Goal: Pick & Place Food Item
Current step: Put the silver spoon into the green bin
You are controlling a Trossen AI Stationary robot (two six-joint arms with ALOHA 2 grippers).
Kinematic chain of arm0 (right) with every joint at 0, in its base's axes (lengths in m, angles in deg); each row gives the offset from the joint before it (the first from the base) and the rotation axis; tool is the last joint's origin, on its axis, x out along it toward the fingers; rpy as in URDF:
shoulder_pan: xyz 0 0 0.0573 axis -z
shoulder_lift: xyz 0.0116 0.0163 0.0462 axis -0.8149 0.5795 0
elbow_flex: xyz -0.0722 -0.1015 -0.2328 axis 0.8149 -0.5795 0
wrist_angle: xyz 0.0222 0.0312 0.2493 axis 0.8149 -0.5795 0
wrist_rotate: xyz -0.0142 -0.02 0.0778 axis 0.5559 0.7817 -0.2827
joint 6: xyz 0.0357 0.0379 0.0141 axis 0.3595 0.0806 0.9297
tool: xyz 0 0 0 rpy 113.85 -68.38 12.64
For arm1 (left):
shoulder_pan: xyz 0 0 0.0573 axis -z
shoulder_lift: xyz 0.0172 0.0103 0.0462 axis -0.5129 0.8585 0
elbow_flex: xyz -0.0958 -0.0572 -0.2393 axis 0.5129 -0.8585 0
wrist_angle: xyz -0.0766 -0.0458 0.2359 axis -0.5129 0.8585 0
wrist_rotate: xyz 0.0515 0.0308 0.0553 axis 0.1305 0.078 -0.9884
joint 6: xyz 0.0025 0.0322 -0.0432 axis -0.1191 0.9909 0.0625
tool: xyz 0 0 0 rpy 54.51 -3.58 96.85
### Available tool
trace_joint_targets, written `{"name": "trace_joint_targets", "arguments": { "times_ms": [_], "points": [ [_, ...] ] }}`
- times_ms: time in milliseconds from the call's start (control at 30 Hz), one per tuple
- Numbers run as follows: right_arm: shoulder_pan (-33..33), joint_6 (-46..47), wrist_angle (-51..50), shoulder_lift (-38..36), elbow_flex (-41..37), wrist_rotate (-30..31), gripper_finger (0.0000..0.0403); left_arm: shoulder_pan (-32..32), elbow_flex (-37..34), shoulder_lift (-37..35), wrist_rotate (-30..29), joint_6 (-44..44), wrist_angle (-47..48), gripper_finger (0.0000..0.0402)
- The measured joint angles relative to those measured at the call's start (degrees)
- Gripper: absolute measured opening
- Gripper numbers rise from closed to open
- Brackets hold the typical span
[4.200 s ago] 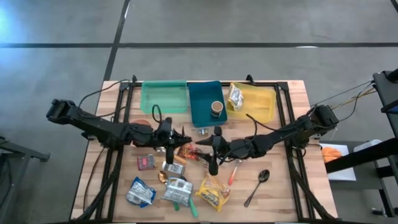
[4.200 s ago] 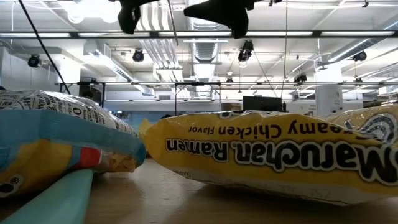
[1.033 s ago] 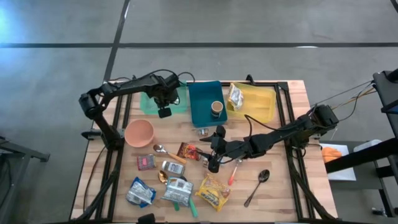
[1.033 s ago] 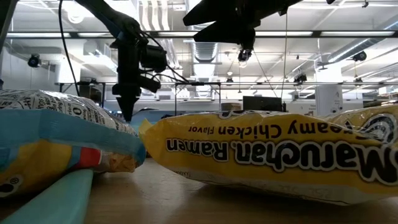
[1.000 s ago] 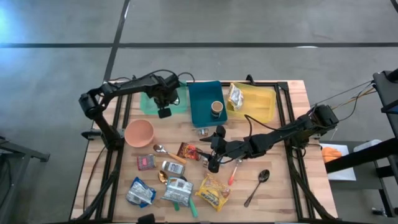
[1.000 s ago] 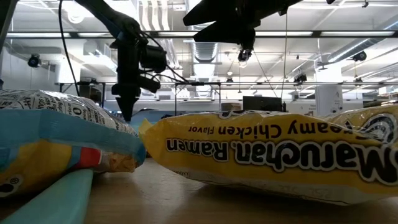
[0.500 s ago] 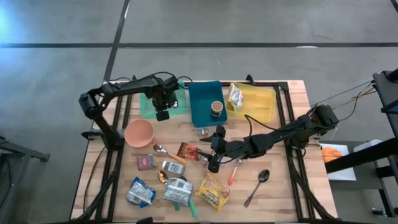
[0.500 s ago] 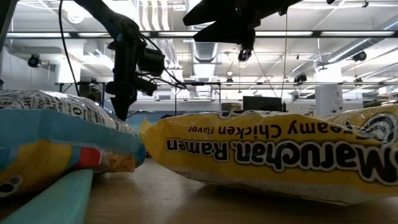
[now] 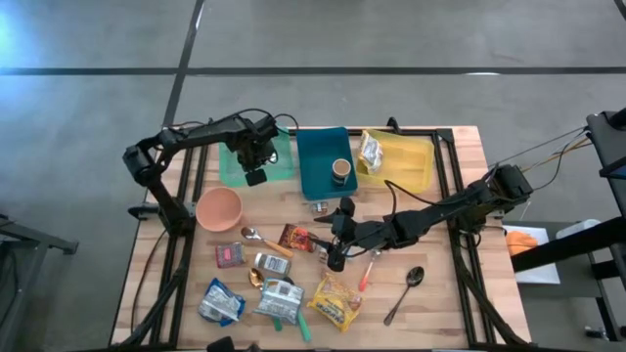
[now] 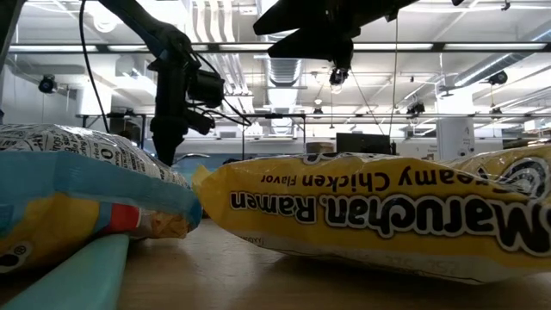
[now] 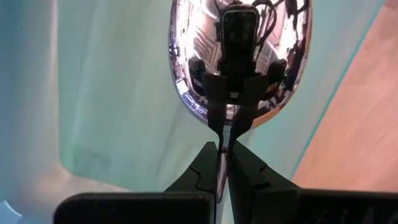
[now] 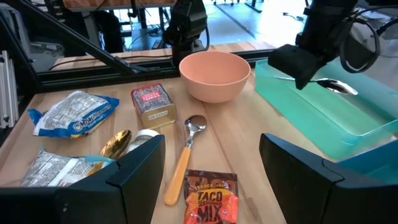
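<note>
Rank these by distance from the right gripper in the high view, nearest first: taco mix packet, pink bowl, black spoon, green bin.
From the right gripper:
1. Taco mix packet, just to its left.
2. Black spoon, toward the table's front right.
3. Pink bowl, far left.
4. Green bin, at the back left, about as far as the bowl; too close to call.

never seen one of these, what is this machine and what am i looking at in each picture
It is a robot with two dark arms working at a wooden table. One picture looks straight down, one sits at table height behind a ramen packet, and two come from cameras on the wrists. The left gripper is shut on a shiny spoon over the green tray. The right gripper hangs open above the middle of the table. Scattered below are a pink bowl, a taco mix packet, a small tin, more spoons and snack packets. A blue tray and a yellow tray sit beside the green one.
</note>
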Motion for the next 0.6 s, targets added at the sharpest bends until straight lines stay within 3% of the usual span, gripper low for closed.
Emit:
{"name": "trace_joint_targets", "arguments": {
  "times_ms": [400,600],
  "points": [
    [0.0,0.0,0.1,0.0,0.0,0.0,0.026,0.1,-0.3,0.0,4.2,-1.6,1.0,0.001],
    [0.0,0.0,0.1,0.0,0.0,0.0,0.026,0.3,-3.7,0.0,6.1,-0.7,1.4,0.001]
  ]
}}
